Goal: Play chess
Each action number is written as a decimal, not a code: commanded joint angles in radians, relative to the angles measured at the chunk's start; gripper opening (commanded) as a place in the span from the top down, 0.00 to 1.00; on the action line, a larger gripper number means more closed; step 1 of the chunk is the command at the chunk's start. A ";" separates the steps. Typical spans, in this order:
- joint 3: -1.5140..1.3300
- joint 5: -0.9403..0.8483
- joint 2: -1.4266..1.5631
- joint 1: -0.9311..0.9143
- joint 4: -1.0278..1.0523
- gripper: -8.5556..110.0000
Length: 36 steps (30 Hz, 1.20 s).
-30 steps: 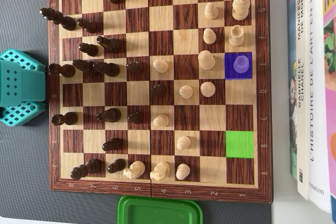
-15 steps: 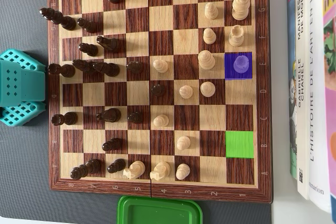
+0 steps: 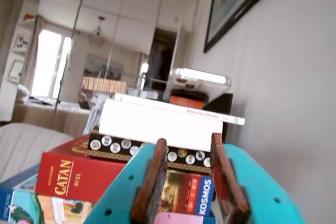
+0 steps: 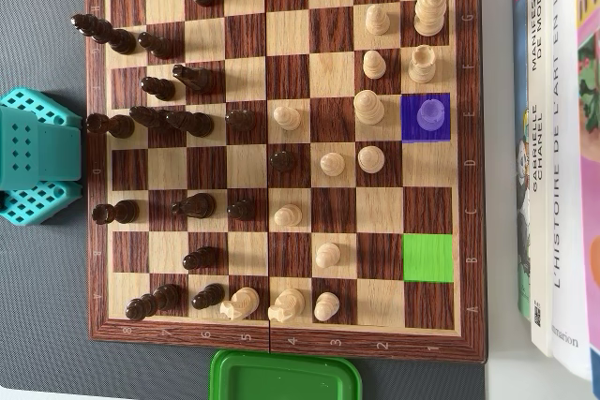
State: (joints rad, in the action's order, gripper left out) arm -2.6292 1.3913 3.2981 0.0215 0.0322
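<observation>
Gripper (image 3: 191, 195) at the bottom of the wrist view points up and out at a stack of board-game boxes (image 3: 71, 174) and books, its two brown-padded fingers (image 3: 149, 182) parted with nothing between them, so it is released and well away from play. In the overhead view only the teal arm base (image 4: 33, 156) shows at the left edge, which fits an arm parked clear so the camera sees every square. The chessboard (image 4: 281, 333) fills the middle of that frame on the grey counter (image 4: 42, 325). A light piece (image 4: 429, 113) stands on a purple-tinted square at right centre; a green-tinted square (image 4: 427, 258) lower right is bare. These tints probably mark the piece to lift and where to set it. A green lid (image 4: 286, 377) sits just below the board, perhaps for captured pieces.
</observation>
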 commanded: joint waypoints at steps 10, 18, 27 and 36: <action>0.295 0.003 -0.106 0.003 0.744 0.82; 0.471 0.003 -0.383 0.074 0.959 0.82; 0.541 -0.003 -0.655 0.089 1.005 0.82; 0.687 -0.002 -0.963 0.081 1.005 0.82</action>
State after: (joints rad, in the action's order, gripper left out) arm -2.0141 1.3913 2.3823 0.1058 1.0354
